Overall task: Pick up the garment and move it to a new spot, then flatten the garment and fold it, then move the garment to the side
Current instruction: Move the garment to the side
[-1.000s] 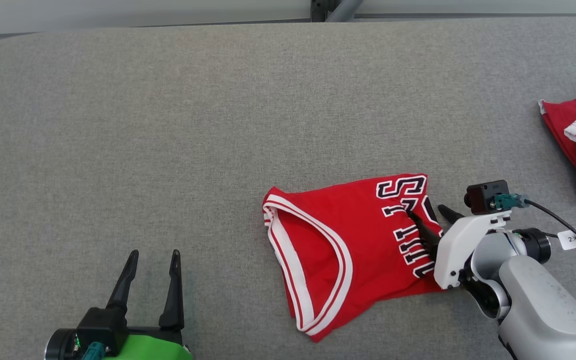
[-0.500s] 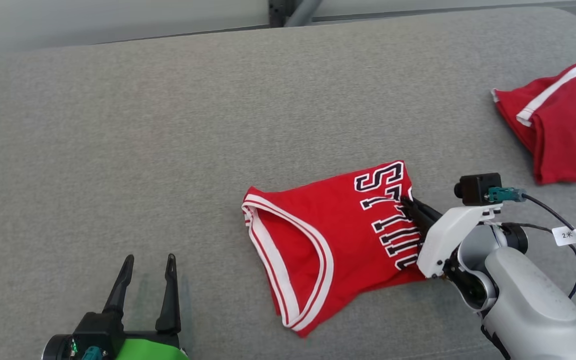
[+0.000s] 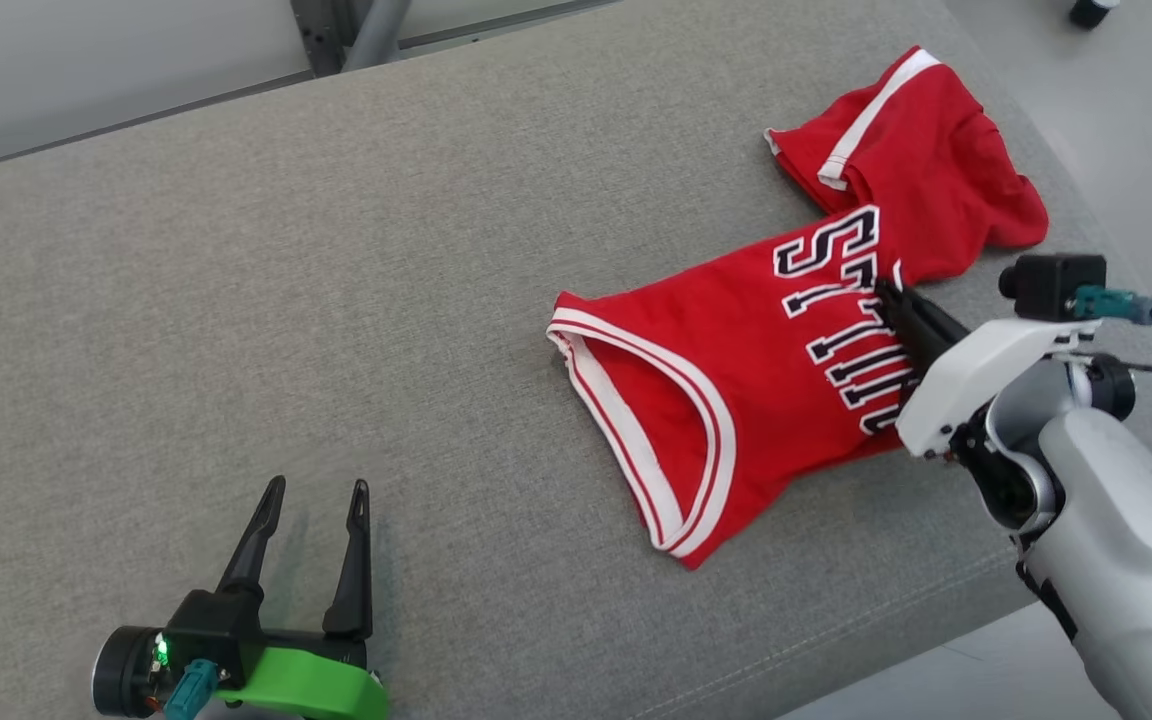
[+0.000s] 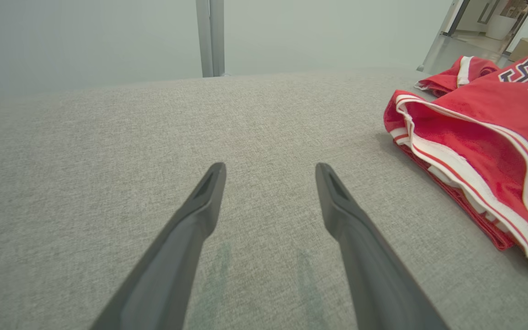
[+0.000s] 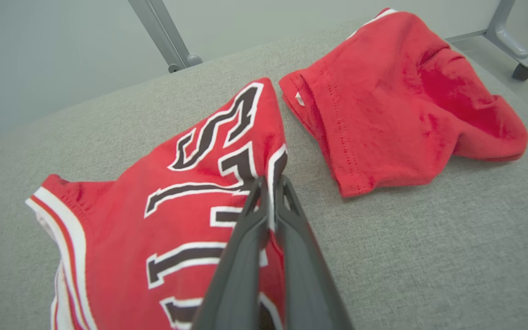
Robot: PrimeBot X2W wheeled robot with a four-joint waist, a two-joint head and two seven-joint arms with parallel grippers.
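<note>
The jersey (image 3: 736, 390) is clamped at its lettered edge by the closed right gripper (image 3: 886, 292), left gripper (image 3: 318, 486) spread empty; sideward transfer is judged due.

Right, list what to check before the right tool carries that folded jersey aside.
1. Right tool shut on the jersey: ok, the lettered edge is pinched in it.
2. All folded layers caught: cannot tell, the lower layers are hidden.
3. Jersey folded: ok, compact, lettering up.
4. Left tool out of the way: ok, open, over bare table, apart from the jersey.
5. Room at the side: probably not ok. The red white-striped garment lies close beyond the held corner, apart from it.
</note>
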